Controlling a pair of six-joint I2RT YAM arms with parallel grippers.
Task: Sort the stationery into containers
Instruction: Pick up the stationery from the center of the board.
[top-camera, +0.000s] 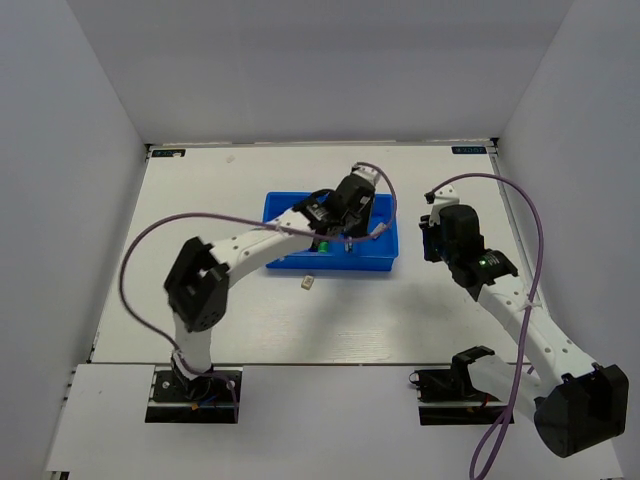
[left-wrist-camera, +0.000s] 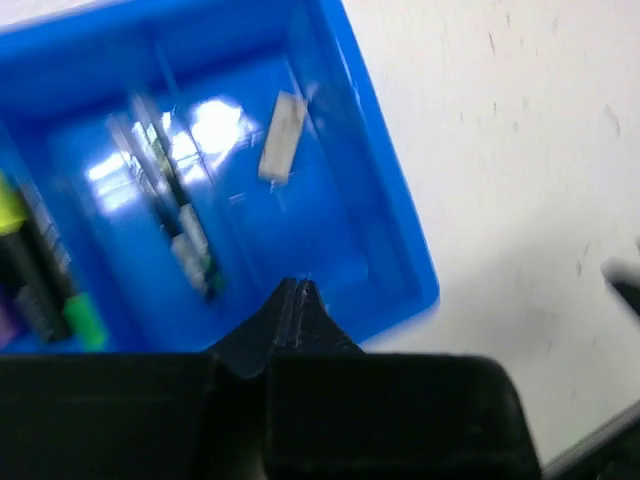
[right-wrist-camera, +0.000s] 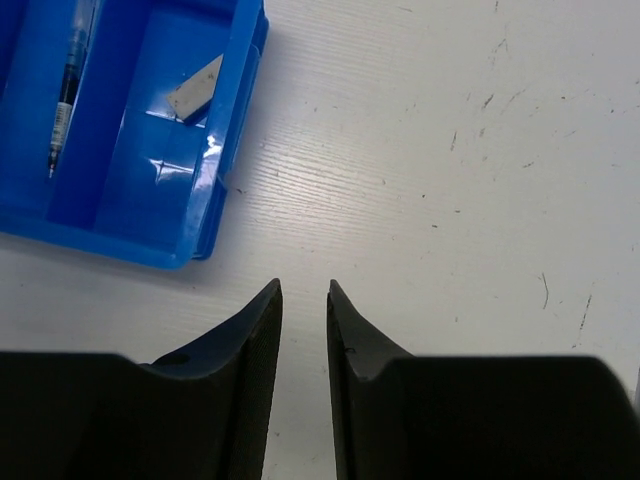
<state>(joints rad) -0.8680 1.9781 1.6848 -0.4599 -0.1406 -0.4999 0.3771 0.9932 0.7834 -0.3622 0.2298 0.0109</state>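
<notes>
The bright blue rectangular plastic tray (top-camera: 385, 262) on the white table (top-camera: 420, 320) already holds a green-ended black marker (left-wrist-camera: 85, 322), a thin blue pen (right-wrist-camera: 63, 95) and a pale eraser block (right-wrist-camera: 195, 90). The left gripper (left-wrist-camera: 297, 292) hangs over it with jaws pressed together on nothing, and the right gripper (right-wrist-camera: 304, 292) sits beside it with a slim empty gap. A tiny beige-white eraser (top-camera: 307, 283) lies just beside the tray's near wall, probably featherlight and rubbery, so best pinched low across its narrow sides

Blue tray (top-camera: 362, 264) holds pen (right-wrist-camera: 65, 100), eraser (right-wrist-camera: 195, 88) (second eraser (top-camera: 307, 283) outside).
</notes>
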